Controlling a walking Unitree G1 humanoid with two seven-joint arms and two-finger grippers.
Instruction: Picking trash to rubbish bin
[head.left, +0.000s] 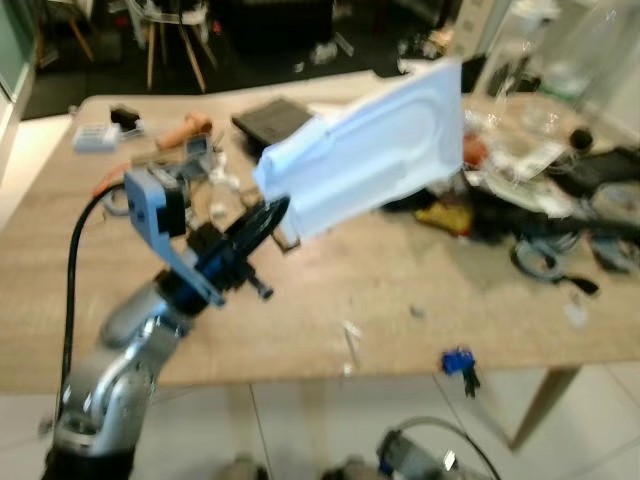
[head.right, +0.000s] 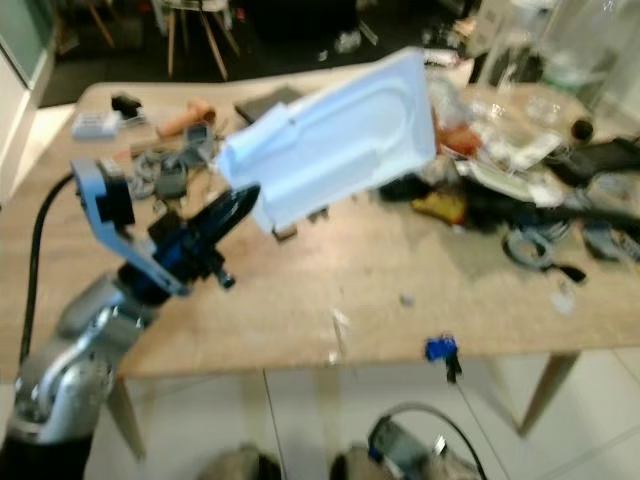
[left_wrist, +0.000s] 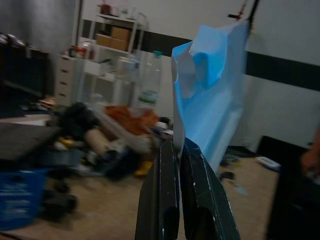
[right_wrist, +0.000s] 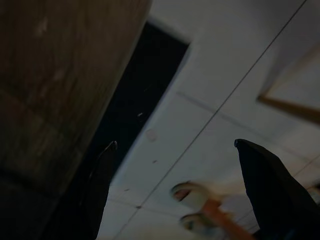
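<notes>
Though blurred, the left claw (head.left: 268, 215) pinches a pale-blue plastic tray (head.left: 370, 150); right claw (right_wrist: 175, 190) gapes.

My left arm is raised in front of me, silver elbow bent low, forearm angling up and forward, black cable looping off the blue wrist block. My left gripper (head.left: 262, 222) has its two long black fingers (left_wrist: 170, 200) pressed flat together, pinching the lower edge of the pale blue plastic tray (head.left: 375, 150), which I hold tilted in the air. My right gripper (right_wrist: 185, 190) hangs low at my side, pointing down, fingers spread wide apart
</notes>
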